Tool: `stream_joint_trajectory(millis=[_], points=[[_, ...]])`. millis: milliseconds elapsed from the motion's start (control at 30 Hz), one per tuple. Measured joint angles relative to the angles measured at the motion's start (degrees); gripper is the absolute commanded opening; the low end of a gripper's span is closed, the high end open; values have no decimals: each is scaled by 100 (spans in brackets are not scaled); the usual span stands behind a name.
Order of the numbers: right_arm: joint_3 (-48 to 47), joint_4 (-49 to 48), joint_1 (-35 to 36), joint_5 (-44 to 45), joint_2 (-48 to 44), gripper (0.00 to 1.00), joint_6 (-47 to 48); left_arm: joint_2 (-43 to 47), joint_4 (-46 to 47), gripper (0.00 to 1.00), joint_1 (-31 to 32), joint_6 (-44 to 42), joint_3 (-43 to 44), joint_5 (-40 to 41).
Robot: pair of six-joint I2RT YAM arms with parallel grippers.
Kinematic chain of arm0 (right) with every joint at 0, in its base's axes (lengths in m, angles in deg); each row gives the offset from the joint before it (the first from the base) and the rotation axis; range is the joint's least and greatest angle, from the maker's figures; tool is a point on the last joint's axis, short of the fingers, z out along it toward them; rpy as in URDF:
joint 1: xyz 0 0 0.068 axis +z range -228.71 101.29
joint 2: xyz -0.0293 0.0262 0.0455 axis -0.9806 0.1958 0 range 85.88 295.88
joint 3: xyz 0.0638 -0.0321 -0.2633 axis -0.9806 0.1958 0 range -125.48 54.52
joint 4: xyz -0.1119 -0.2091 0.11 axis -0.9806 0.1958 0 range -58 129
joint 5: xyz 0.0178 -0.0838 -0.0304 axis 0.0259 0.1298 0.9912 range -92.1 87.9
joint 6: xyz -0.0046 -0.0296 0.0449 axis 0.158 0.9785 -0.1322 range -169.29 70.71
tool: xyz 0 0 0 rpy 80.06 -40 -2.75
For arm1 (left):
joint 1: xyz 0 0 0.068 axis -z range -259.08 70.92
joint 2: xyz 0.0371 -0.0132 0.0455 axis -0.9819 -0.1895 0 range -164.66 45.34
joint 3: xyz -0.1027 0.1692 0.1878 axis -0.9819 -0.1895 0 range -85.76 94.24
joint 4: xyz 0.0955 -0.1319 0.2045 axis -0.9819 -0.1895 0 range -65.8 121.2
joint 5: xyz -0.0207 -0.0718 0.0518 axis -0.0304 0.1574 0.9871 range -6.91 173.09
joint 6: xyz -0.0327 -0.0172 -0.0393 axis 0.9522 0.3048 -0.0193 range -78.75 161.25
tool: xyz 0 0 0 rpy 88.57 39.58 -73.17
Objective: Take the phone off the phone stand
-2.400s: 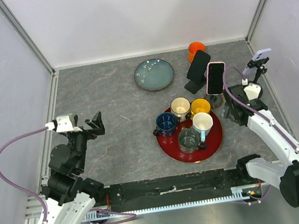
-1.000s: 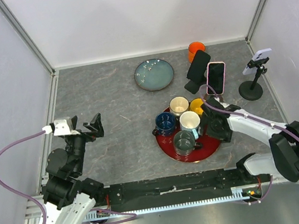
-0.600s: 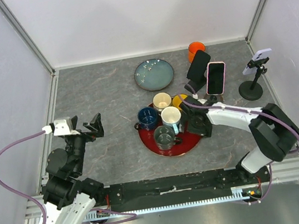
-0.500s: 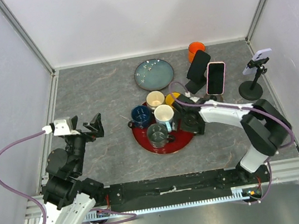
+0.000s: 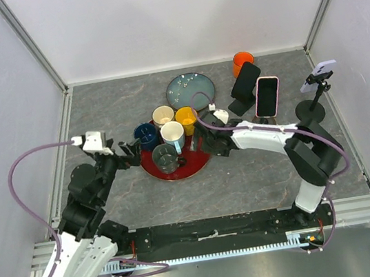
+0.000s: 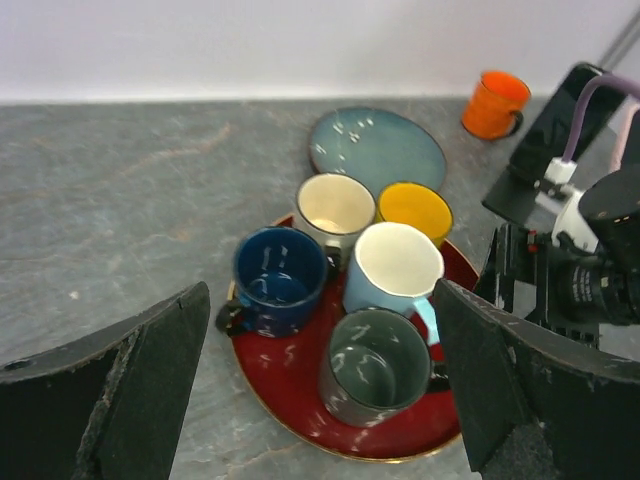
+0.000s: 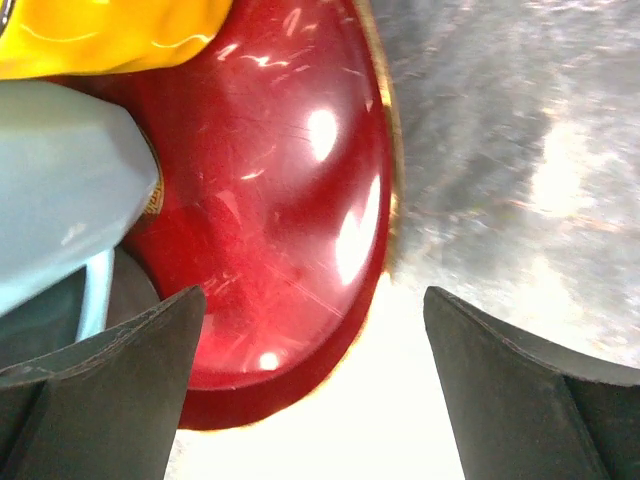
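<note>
Right gripper (image 5: 204, 147): we found its fingers spread at the rim of the red tray (image 5: 192, 166) (carrying cups (image 5: 172, 135)). Left gripper (image 5: 130, 155) likewise spread; pink phone (image 5: 266, 96) well apart.

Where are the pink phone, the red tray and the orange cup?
pink phone (image 5: 266, 96), top view, middle of its dark face.
red tray (image 6: 285, 368), left wrist view, its bare red floor.
orange cup (image 5: 243, 61), top view, its open top.
</note>
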Motion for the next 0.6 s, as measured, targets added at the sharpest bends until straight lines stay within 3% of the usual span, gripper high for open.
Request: stream_joint_trajectory(millis=[300, 367, 467, 600], points=[[979, 402, 0, 1084, -1971, 98, 151, -1915, -275, 99, 240, 695, 787, -1233], [1126, 570, 0, 1510, -2496, 98, 177, -2306, -295, 99, 767, 807, 896, -1172], [1342, 905, 0, 2253, -3399, 98, 181, -3088, -326, 100, 2114, 887, 1178, -909], [1617, 1279, -7, 3248, -4533, 98, 175, -4203, -197, 100, 3038, 1104, 1631, -955]])
